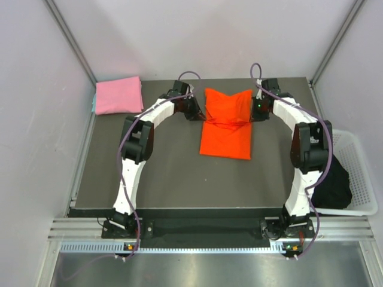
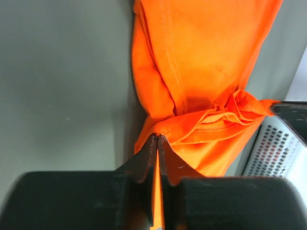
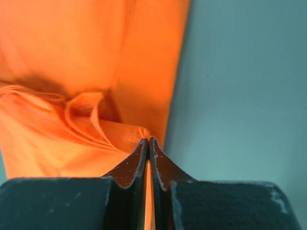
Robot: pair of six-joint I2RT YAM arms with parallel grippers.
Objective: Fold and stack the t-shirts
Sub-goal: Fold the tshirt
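Note:
An orange-red t-shirt [image 1: 226, 122] lies partly folded at the middle back of the dark table [image 1: 167, 173]. My left gripper [image 1: 196, 109] is shut on its left edge, and orange cloth [image 2: 201, 72] bunches just past the fingertips [image 2: 158, 138]. On the opposite side my right gripper [image 1: 255, 110] is shut on the shirt's right edge, where a hemmed fold of the orange-red t-shirt [image 3: 96, 129] meets the tips [image 3: 147, 140]. The middle of the shirt is lifted between the two grippers. A light pink t-shirt [image 1: 118, 95] lies folded at the table's back left corner.
A white lattice basket [image 1: 359, 179] stands off the table's right edge with dark cloth [image 1: 334, 182] in it. Grey walls close in the back and both sides. The table's near edge runs along the arm bases [image 1: 203, 227].

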